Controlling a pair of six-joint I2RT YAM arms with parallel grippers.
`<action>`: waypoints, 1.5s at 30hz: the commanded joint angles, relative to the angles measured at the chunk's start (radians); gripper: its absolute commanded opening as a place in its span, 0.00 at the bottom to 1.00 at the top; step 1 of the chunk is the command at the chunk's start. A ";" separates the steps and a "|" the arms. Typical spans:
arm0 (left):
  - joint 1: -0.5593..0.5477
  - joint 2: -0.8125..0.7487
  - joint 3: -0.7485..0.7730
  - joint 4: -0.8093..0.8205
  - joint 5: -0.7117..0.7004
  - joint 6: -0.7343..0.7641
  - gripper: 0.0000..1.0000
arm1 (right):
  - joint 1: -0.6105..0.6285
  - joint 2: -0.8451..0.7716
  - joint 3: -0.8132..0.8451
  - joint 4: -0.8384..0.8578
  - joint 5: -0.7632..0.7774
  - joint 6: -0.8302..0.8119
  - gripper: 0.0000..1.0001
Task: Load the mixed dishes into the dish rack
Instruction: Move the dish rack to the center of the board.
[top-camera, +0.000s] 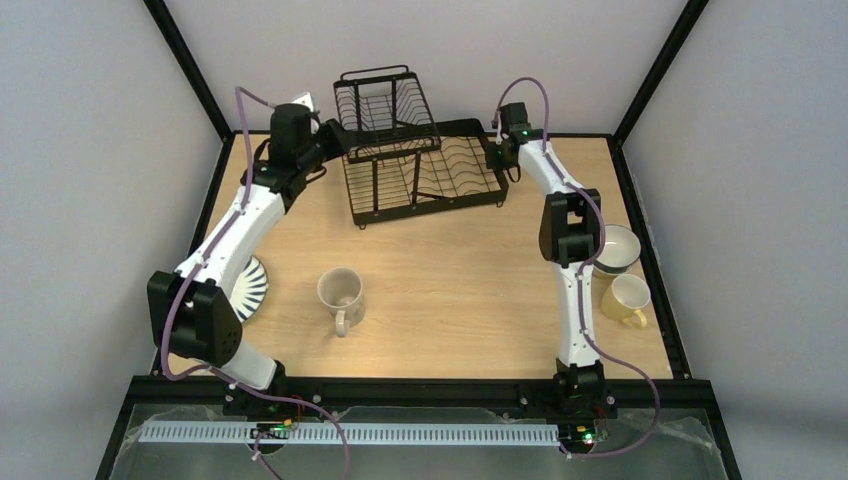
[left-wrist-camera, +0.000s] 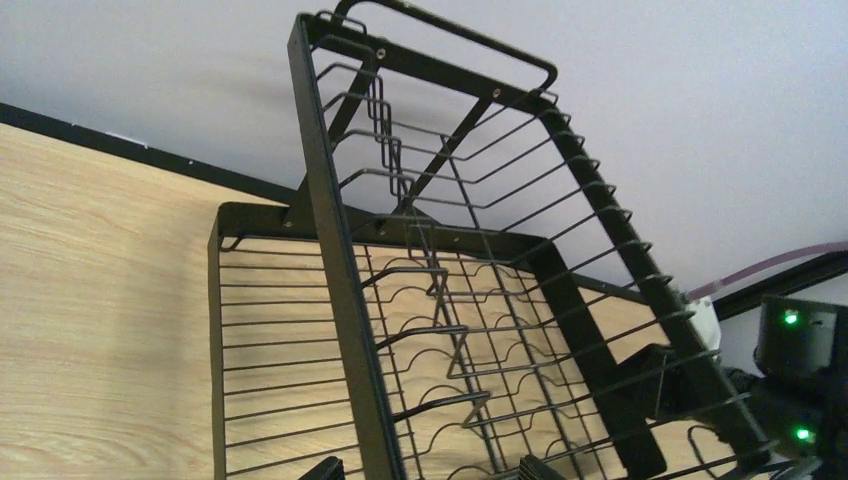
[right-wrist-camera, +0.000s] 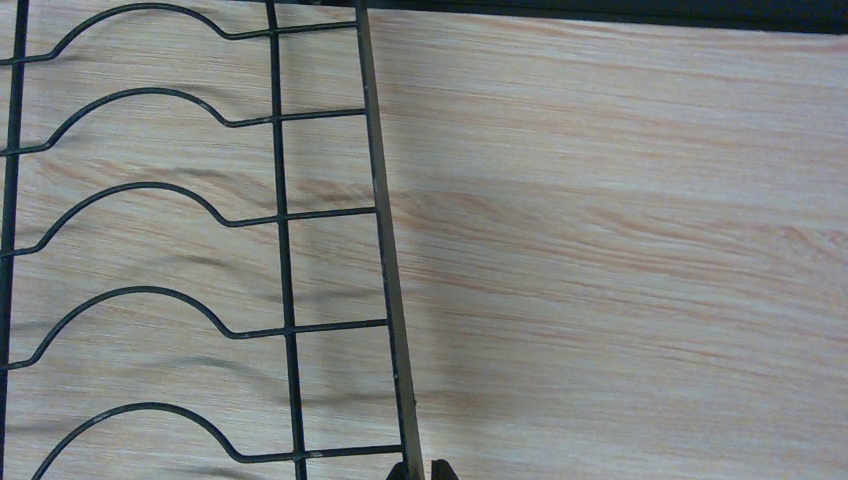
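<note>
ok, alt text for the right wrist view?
Right pincer is shut on the side rail of the black wire dish rack, with only its tips showing at the bottom edge. The rack's wavy slot wires fill the left of the view, and bare wooden table fills the right.

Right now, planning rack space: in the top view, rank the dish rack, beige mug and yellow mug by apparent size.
1. dish rack, by far the largest.
2. beige mug and yellow mug look about alike, so I am not ranking them.
</note>
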 joint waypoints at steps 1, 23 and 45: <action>-0.003 0.000 0.054 -0.039 -0.005 -0.031 0.99 | -0.010 0.034 0.025 -0.108 0.081 0.131 0.00; -0.003 -0.138 -0.030 -0.109 -0.005 -0.027 0.99 | 0.009 -0.301 -0.272 -0.024 0.157 0.217 0.00; -0.003 -0.165 -0.133 -0.044 0.063 -0.118 0.99 | 0.088 -0.693 -0.925 0.041 0.235 0.830 0.00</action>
